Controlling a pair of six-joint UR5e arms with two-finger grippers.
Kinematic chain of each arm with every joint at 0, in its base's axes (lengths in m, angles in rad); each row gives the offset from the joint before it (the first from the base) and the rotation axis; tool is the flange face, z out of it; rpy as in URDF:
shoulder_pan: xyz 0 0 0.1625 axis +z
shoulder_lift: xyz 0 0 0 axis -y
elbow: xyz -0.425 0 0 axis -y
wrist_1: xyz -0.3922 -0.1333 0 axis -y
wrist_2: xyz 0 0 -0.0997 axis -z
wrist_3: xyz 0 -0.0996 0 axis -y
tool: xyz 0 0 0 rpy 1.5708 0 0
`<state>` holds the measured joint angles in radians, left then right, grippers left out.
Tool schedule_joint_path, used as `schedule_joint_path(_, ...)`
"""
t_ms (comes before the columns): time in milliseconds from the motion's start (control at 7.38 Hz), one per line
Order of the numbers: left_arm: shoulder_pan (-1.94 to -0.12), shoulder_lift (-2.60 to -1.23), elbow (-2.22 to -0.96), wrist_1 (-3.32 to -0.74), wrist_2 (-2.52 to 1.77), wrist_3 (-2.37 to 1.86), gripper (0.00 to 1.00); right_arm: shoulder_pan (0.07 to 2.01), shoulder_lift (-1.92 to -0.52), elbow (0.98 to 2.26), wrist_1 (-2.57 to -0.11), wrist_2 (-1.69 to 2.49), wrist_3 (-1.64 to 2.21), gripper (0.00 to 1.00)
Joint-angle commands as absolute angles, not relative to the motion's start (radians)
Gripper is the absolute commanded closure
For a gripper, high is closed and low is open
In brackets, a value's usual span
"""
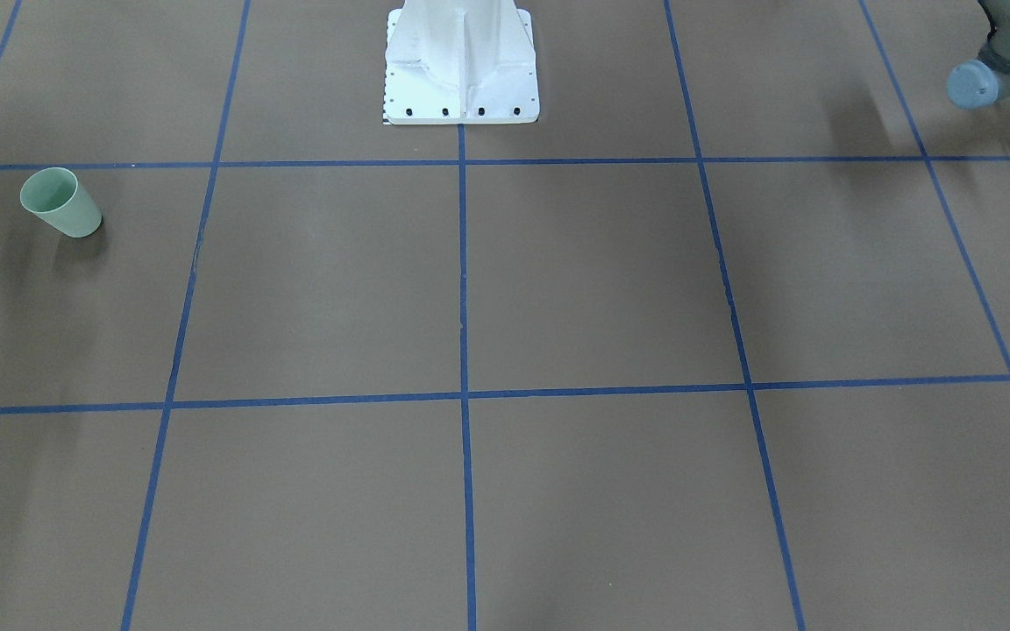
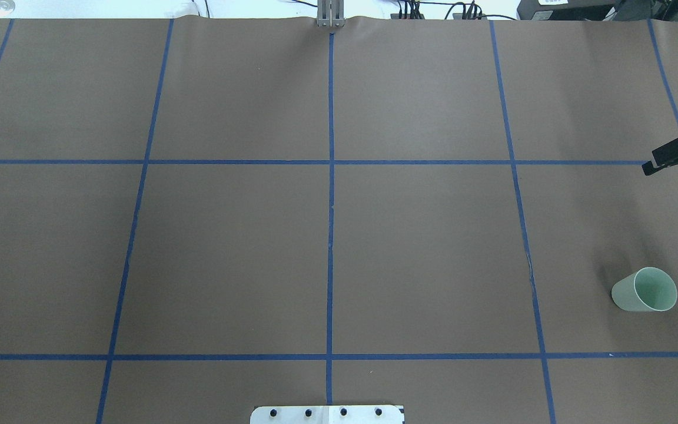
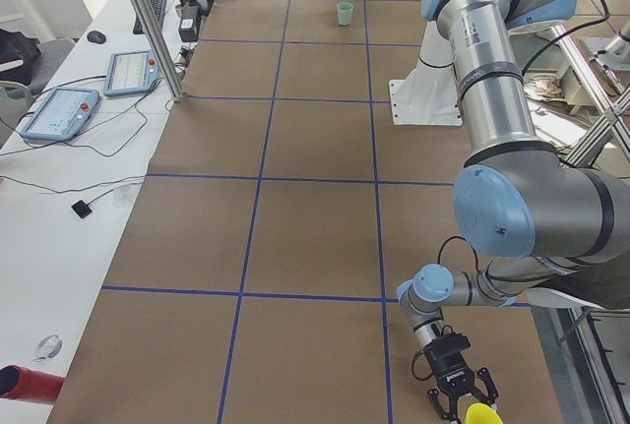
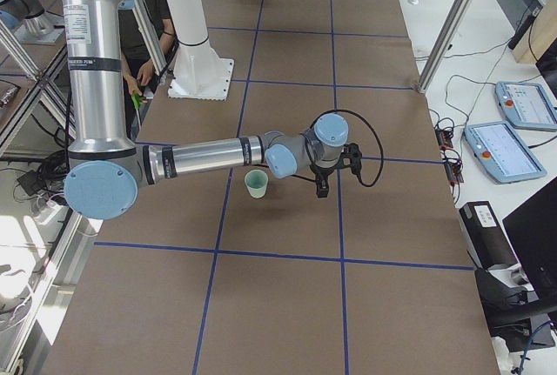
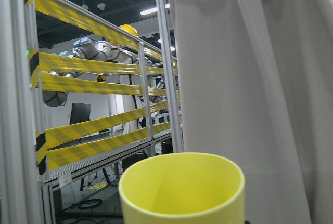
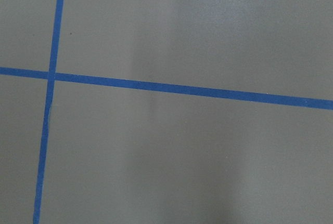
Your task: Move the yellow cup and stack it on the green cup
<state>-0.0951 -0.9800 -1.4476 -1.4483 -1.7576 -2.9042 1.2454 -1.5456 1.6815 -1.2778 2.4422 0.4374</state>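
Expect light, slick, thin-walled yellow cup [image 5: 182, 187]; grip gently at mid-wall. Left gripper [image 3: 459, 399] is partly open. Right gripper [image 2: 648, 168] is fully open, empty.

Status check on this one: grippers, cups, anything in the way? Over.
Left gripper at yellow cup, table's left end, grasp unconfirmed. Right gripper near green cup, not touching, fingers open. Green cup upright, empty. Nothing seen between cups.
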Motion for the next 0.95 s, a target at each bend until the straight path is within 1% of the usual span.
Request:
schedule_joint_path(0, -0.113, -0.971, -1.436, -1.506, -1.521, -2.893, 0.42, 1.246, -1.545, 1.683, -1.278, 2.486, 0.468, 0.0)
schedule_joint_path(271, -0.135, -0.976, -1.352, -1.633, -1.374, -2.875, 0.42, 1.246, -1.543, 1.683, -1.278, 2.49, 0.469, 0.0)
schedule_joint_path(542, -0.138, -0.973, -1.338, -1.73, -1.213, -2.783, 0.42, 1.246, -1.523, 1.666, -1.278, 2.491, 0.472, 0.0)
schedule_joint_path(678, -0.14, -0.976, -1.298, -1.823, -1.142, -2.742, 0.42, 1.246, -1.523, 1.664, -1.279, 2.491, 0.472, 0.0)
schedule_joint_path(814, -0.159, -0.979, -1.278, -1.835, -1.164, -2.674, 0.42, 1.246, -1.517, 1.657, -1.279, 2.493, 0.472, 0.0)
